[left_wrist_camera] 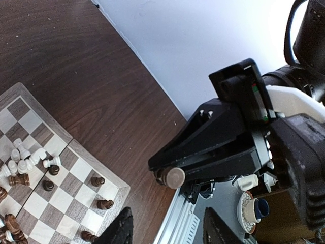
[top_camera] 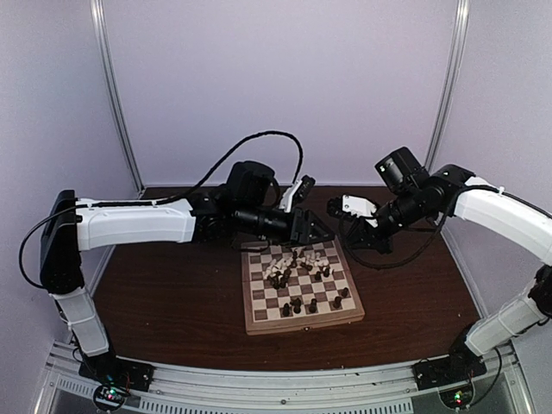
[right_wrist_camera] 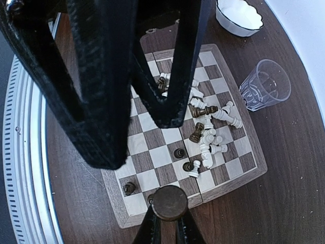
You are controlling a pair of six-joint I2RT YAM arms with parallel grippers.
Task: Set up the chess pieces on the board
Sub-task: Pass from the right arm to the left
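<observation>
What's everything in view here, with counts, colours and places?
board: one, brown and cream checks, pale rim, on the table between the arms
white chess pieces: a cluster too jumbled to count, mostly toppled on the board
dark chess pieces: several, brown, scattered on the board, some upright
held dark piece: one, brown, in the right end effector
glass: one, clear, on the table beside the board
bowl: one, white, on the table past the board
table: one, dark brown
left end effector: black, open, empty
right end effector: black, shut on the held dark piece
</observation>
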